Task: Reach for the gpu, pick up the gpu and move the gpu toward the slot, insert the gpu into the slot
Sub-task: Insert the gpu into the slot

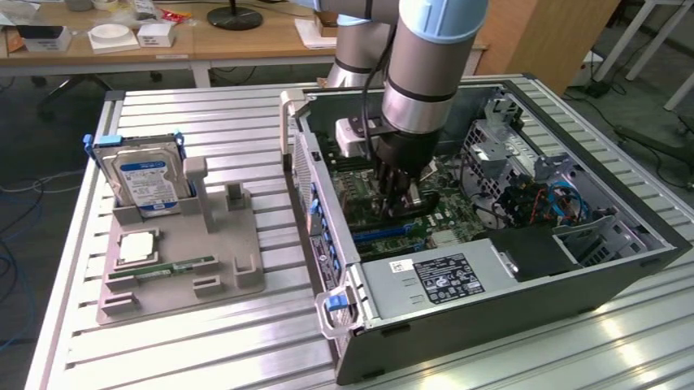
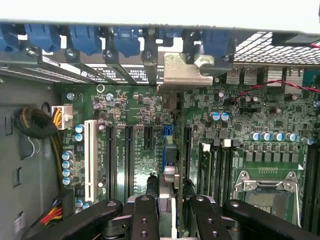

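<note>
– Starting at the exterior view's left, what stands on the slatted table (image 1: 217,114)?
– A grey fixture (image 1: 179,276). The silver hard drive (image 1: 143,180) stands upright at its far end. A square processor chip (image 1: 139,246) and a green memory stick (image 1: 162,267) lie flat on it, nearer the camera.
– And just to the right of that?
– The open computer case (image 1: 488,325), lying on its side with the green motherboard (image 1: 456,213) facing up. The arm (image 1: 428,57) hangs into it from above, and the gripper (image 1: 398,195) sits low over the board.
– Is it holding anything?
– Yes. In the wrist view the black fingers (image 2: 145,215) are clamped on the gpu (image 2: 168,170), which stands on edge between them.
– Where is the gpu relative to the slot?
– It runs along the blue slot (image 2: 167,132), directly over it, and bits of blue show beside its lower edge. Its metal bracket (image 2: 182,72) reaches the row of blue clips (image 2: 85,37) at the case's back wall. I cannot tell whether it is seated fully.
– And further to the exterior view's right?
– The power supply (image 1: 444,276) with its black label sits at the near end of the case. Beyond it is a drive bay with blue and red cables (image 1: 564,203).
</note>
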Tool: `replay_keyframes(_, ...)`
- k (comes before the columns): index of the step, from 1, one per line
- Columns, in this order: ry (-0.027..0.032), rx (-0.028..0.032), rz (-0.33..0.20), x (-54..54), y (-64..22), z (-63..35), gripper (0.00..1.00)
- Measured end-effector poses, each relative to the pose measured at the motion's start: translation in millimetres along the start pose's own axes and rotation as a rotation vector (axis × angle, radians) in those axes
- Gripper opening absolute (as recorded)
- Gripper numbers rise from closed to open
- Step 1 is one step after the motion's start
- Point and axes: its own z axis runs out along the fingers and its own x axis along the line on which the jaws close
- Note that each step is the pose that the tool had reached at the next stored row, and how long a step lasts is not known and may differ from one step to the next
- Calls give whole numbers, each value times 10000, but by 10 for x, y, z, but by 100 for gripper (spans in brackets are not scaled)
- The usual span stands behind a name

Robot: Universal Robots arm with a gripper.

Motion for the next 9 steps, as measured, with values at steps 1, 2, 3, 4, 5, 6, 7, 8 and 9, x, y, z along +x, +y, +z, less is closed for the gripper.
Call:
replay_keyframes(1,-2,0,1,4,1,14,29)
replay_keyframes(2,-2,1,2,4,2,30,29)
replay_keyframes(3,-2,2,4,4,4,42,29)
replay_keyframes(4,-1,1,3,5,11,50,29)
replay_keyframes(5,0,1,3,5,20,57,29)
replay_keyframes(6,1,0,3,5,30,64,29)
replay_keyframes(7,0,0,3,5,38,70,29)
replay_keyframes(8,-1,1,2,5,46,76,29)
replay_keyframes(9,-1,2,2,5,53,82,29)
